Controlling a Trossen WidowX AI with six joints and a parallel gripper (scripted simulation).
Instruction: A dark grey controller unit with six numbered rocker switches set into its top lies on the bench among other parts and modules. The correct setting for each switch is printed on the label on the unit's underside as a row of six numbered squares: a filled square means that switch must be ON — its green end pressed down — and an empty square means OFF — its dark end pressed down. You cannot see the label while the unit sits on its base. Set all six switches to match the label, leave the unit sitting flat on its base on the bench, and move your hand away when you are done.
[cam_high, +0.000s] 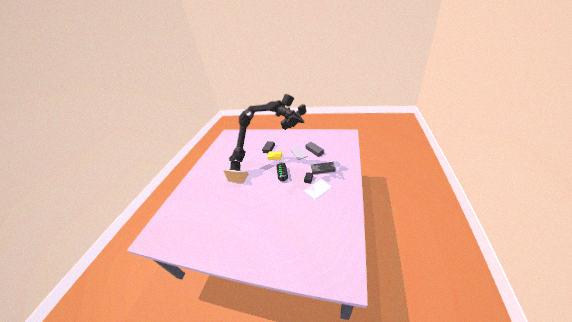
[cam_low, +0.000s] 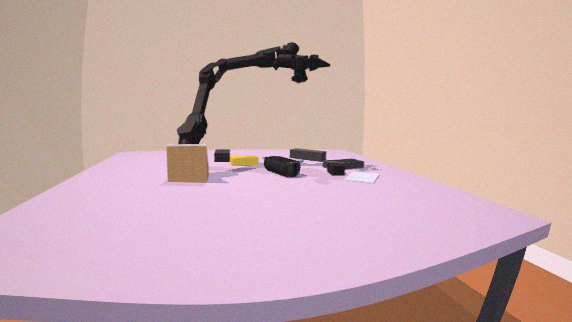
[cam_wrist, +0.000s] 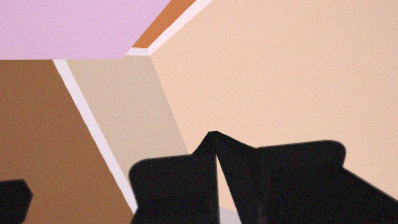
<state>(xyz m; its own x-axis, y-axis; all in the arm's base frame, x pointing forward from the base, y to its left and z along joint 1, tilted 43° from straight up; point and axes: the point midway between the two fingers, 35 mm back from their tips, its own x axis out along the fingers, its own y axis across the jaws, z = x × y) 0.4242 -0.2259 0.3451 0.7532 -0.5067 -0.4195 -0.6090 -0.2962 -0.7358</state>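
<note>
The dark controller unit (cam_high: 282, 172) (cam_low: 282, 166) stands on the bench near its middle, with green marks along its top in the top view. The single switch positions are too small to read, and its underside label is hidden. My gripper (cam_high: 302, 121) (cam_low: 328, 64) (cam_wrist: 212, 135) is shut and empty, its fingertips together. It is high above the bench, beyond the unit as seen from the arm's base, and touches nothing. The wrist view shows only a bench corner, floor and walls, not the unit.
A yellow block (cam_high: 274, 155) (cam_low: 244, 160), a dark block (cam_high: 268, 146) (cam_low: 222, 155), a long dark block (cam_high: 315, 148) (cam_low: 307, 154), a dark grey module (cam_high: 323, 168), a small black block (cam_high: 308, 177) (cam_low: 336, 169) and a white card (cam_high: 318, 189) (cam_low: 363, 177) lie around. A tan box (cam_high: 236, 176) (cam_low: 187, 164) is by the arm's base.
</note>
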